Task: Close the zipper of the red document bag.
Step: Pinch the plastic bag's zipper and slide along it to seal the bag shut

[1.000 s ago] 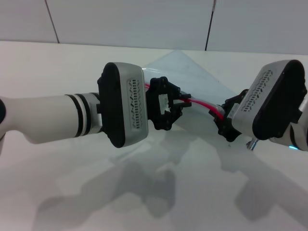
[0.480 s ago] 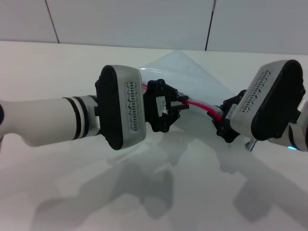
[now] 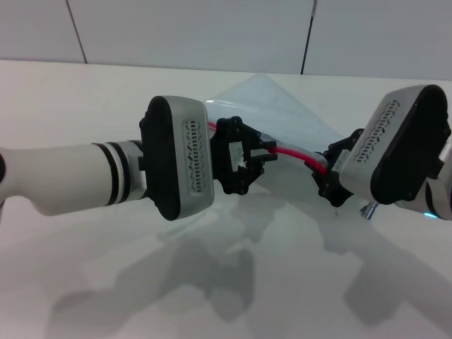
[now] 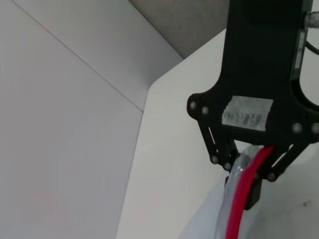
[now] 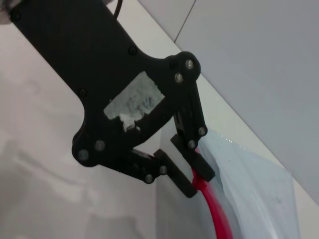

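The red document bag (image 3: 282, 116) is held up above the white table (image 3: 85, 92). The left hand (image 3: 263, 157) pinches the zipper (image 3: 293, 153) near its middle. The right hand (image 3: 328, 171) pinches the same red strip at its far end

Right tool (image 5: 195, 175) clamped on zipper (image 5: 215, 214)

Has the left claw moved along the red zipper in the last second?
Yes. The left claw slid slightly along the zipper, toward the robot's left, away from the right claw, judged against the wall seam.
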Motion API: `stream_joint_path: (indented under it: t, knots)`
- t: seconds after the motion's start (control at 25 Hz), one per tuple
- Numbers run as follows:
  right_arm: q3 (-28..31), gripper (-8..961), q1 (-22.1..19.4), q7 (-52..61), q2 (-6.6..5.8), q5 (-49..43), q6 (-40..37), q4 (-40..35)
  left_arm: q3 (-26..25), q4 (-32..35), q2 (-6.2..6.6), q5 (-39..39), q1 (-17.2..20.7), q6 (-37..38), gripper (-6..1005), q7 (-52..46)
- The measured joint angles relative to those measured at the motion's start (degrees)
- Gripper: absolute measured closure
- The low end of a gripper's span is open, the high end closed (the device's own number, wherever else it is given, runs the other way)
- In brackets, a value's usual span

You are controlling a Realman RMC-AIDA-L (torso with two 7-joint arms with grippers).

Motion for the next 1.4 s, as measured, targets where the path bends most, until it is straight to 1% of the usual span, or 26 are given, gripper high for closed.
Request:
stream_joint_path:
  t: [0.28,0.44,0.64,1.4]
  knots:
    - [-0.08,904,-0.05,0.00,0.00,0.01,0.00,-0.05,0.05,1.04,-0.01,0.00,0.62,0.37,866,0.34]
    - [-0.05,904,0.00,0.00,0.00,0.01,-0.15,-0.07,0.16,1.43,-0.38,0.00,1.15,0.72,865,1.92]
    - [0.04,903,0.13,0.00,0.00,0.01,-0.62,-0.13,0.24,1.42,-0.86,0.00,1.56,1.31,779,3.56]
    - [0.52,903,-0.10,0.00,0.00,-0.07,-0.82,-0.29,-0.24,1.41,-0.88,0.00,2.23,1.32,782,3.89]
